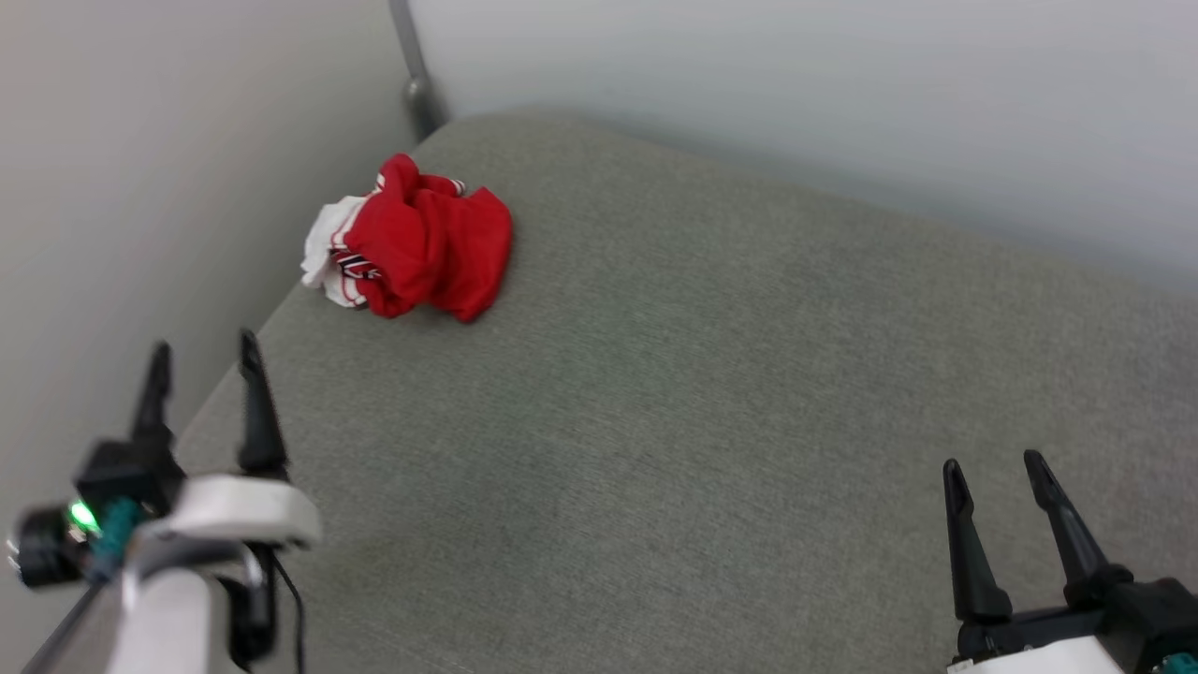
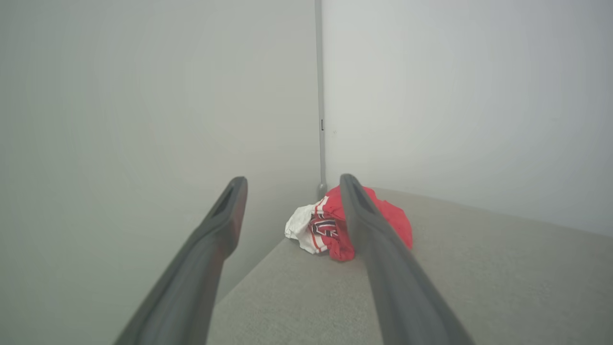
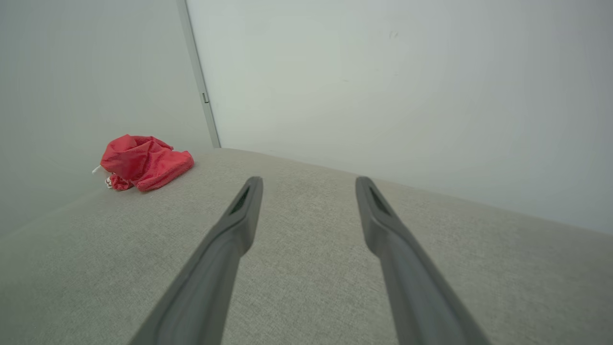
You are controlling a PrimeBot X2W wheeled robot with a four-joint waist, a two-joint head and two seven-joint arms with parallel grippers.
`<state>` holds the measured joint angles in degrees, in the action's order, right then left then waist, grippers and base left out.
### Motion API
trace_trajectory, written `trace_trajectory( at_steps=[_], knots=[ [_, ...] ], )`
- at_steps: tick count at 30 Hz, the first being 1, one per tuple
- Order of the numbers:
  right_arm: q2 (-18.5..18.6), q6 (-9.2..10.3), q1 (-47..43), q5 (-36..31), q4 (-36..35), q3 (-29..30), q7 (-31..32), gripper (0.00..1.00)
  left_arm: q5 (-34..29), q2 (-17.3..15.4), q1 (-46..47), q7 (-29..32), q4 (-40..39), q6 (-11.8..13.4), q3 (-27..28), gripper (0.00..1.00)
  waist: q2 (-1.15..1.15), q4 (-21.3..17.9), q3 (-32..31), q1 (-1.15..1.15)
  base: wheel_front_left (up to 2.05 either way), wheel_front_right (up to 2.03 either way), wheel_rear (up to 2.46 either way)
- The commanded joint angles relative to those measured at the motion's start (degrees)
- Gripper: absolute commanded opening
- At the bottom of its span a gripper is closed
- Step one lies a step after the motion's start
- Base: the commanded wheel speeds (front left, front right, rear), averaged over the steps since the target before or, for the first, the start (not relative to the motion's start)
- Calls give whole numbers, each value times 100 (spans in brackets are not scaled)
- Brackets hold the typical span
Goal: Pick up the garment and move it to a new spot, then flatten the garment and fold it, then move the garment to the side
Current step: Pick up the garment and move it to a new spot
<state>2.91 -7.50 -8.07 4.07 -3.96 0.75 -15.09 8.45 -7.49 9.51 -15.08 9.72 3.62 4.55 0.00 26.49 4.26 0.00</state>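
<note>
Crumpled garment [image 1: 412, 239] on grey cushion [image 1: 702, 421], left end effector [image 1: 204, 343] wide, right end effector [image 1: 992, 461] wide, both empty

**Head view.** The left gripper [image 1: 204, 342] is seen at the lower left, its two dark fingers spread wide and pointed upward. A pale wrist housing [image 1: 234, 510] and a lit green indicator [image 1: 82, 515] are carried behind it. The right gripper [image 1: 992, 461] is shown at the lower right, likewise spread wide, its fingers tilted slightly leftward.
</note>
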Motion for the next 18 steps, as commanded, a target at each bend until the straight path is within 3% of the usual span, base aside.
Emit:
trace_trajectory(
  at_steps=[1, 12, 18],
  knots=[
    [-6, 3, 132, -101, -52, 13, -11, 100, -30, -258, 436, -14, 201, -113, 127, 100, 0, -243, 281, 0, 0, 0, 0],
    [-6, 2, 564, -473, -245, 256, -11, 100, 119, -1364, 2860, 238, 1339, -490, 470, 100, 0, -727, 1222, 0, 0, 0, 0],
    [-6, 3, 891, -602, -359, 313, -12, 100, 370, -1845, 4085, 1077, 2105, -870, 370, 100, 0, -965, 1791, 0, 0, 0, 0]
  ],
)
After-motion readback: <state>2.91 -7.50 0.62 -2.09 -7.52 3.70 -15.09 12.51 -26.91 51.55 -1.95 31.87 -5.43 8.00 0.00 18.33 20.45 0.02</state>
